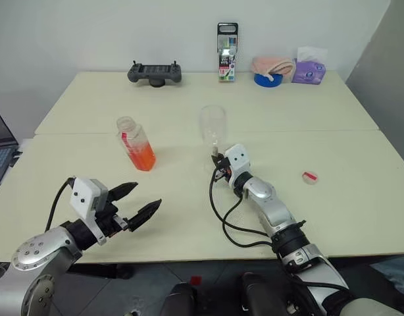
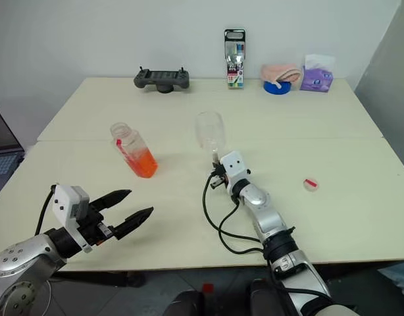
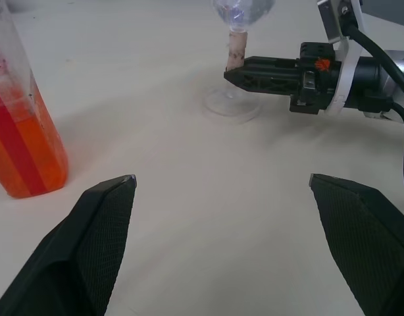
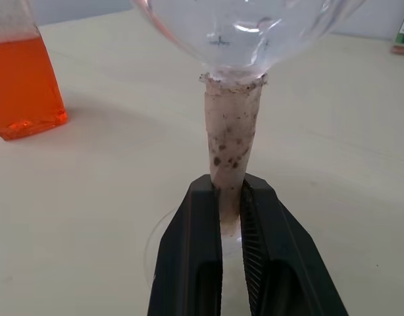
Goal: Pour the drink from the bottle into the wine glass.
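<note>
Head views: an uncapped bottle [image 1: 135, 142], a third full of orange drink [image 1: 143, 158], stands on the table [image 1: 333, 197]. Just beside it, mid-table, stands the wine glass [image 1: 214, 124]. The right end effector [image 1: 216, 162] is clenched on its stem.

Left wrist view: the left end effector [image 3: 222, 191] hangs spread wide, empty, near the bottle.

Right wrist view: black fingers [image 4: 189, 263] pinch the thin stem low down. The glass looks fragile and top-heavy; the bottle seems light, best taken around its body.
</note>
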Motion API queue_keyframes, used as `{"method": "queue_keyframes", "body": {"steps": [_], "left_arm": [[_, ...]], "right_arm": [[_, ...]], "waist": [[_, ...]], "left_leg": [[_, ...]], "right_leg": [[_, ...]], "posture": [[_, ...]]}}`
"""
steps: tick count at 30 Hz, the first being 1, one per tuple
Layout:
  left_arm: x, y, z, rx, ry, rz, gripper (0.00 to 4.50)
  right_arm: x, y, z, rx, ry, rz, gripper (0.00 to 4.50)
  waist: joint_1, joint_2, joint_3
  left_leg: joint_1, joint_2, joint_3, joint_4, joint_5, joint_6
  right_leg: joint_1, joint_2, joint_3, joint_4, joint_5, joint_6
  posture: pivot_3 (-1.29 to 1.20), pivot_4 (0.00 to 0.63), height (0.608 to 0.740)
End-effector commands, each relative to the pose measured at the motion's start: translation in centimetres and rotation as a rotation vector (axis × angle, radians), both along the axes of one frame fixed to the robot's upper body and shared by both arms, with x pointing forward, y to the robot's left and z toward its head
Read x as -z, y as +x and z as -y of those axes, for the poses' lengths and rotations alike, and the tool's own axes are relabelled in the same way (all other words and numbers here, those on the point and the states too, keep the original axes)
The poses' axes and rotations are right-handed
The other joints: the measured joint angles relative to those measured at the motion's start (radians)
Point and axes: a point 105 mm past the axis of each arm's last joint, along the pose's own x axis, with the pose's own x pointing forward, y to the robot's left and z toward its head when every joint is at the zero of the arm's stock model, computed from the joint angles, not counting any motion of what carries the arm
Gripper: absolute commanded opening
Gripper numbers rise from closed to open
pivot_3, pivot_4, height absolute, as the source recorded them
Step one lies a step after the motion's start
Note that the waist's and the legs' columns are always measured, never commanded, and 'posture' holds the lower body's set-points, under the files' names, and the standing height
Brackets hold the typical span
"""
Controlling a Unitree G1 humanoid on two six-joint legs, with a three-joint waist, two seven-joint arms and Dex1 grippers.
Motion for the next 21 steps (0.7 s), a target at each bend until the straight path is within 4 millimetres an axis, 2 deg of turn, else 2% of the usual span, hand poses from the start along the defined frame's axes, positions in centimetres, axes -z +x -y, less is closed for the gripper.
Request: {"method": "queue_keyframes", "body": {"steps": [1, 10, 20, 21], "left_arm": [[-1.1, -0.1, 0.2, 0.0, 0.035, 0.06, 4.5], [-0.6, 0.9, 0.3, -0.02, 0.046, 0.069, 4.5], [0.7, 1.5, 0.4, -0.02, 0.042, 0.044, 4.5], [0.8, 1.6, 0.4, -0.02, 0.042, 0.043, 4.5]], "right_arm": [[-0.6, -0.1, -0.9, -0.012, 0.009, 0.055, 0.13], [4.3, -0.9, -0.5, -0.068, -0.144, -0.041, 0.13], [5.2, -1.0, 0.0, -0.084, -0.169, -0.115, 0.13], [5.3, -0.9, 0.1, -0.075, -0.173, -0.12, 0.48]], "waist": [[-0.001, 0.0, 0.0], [-0.001, -0.001, -0.001], [-0.001, -0.002, -0.002], [-0.001, -0.002, -0.002]], "left_leg": [[0.002, 0.001, 0.0, 0.0, 0.0, 0.0], [0.01, 0.001, 0.001, -0.001, 0.0, 0.0], [0.013, 0.001, 0.001, -0.001, 0.0, 0.0], [0.013, 0.001, 0.0, -0.001, 0.0, 0.0]], "right_leg": [[0.001, 0.001, 0.0, 0.0, 0.0, 0.0], [0.009, 0.001, 0.001, 0.0, 0.0, 0.0], [0.012, 0.001, 0.001, 0.0, -0.001, -0.002], [0.012, 0.001, 0.0, 0.0, -0.001, -0.002]], "posture": [[0.0, 0.15, 0.74], [0.0, 0.15, 0.74], [0.0, 0.15, 0.74], [0.0, 0.15, 0.74]]}}
